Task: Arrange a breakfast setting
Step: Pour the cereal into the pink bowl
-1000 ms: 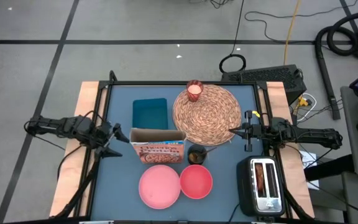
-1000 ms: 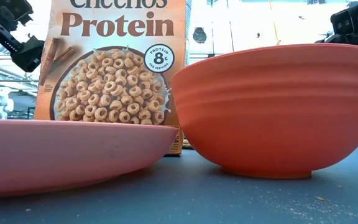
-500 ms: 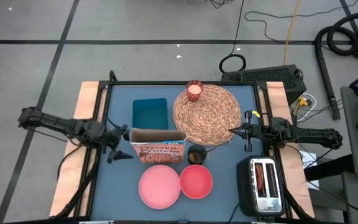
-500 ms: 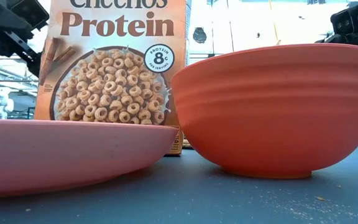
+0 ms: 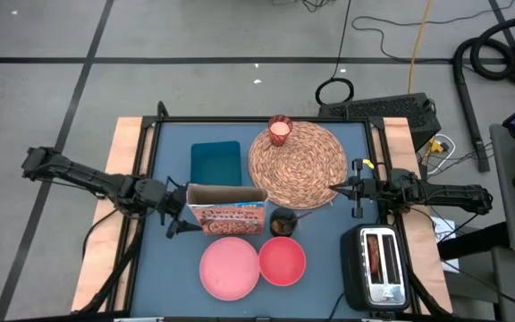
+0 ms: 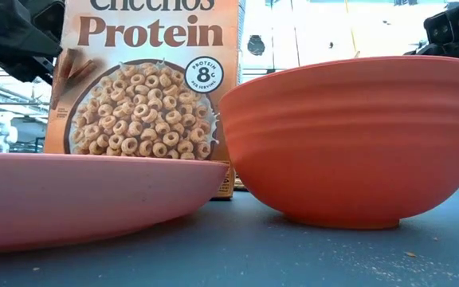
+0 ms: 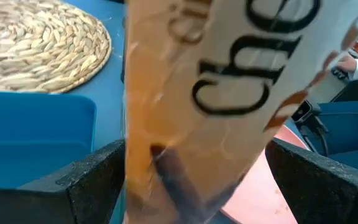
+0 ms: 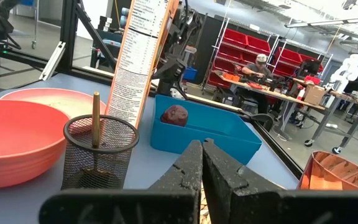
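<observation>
The orange Cheerios Protein box [image 5: 226, 213] stands upright on its bottom edge in the middle of the table. My left gripper [image 5: 180, 213] is open at the box's left narrow end [image 7: 185, 124], with a finger [image 7: 86, 183] on either side of it and a gap to the box on each side. The pink plate [image 5: 229, 266] and the coral-red bowl [image 5: 282, 260] sit by the near edge. The straw placemat [image 5: 298, 165] lies at the far right, with the candle glass [image 5: 280, 131] on its far rim. The dark-red fruit [image 8: 176, 114] lies in a blue tray [image 5: 215, 163]. My right gripper [image 5: 333, 189] is shut over the placemat's right rim.
A black mesh cup [image 5: 283, 221] with a stick in it stands between the box and the bowl. A toaster [image 5: 375, 265] sits at the near right corner. Bare blue table [image 5: 164, 268] shows to the left of the plate.
My left gripper has moved toward the box's left end and sunk a little, staying open; the box end now lies between its fingers. The box has not moved.
</observation>
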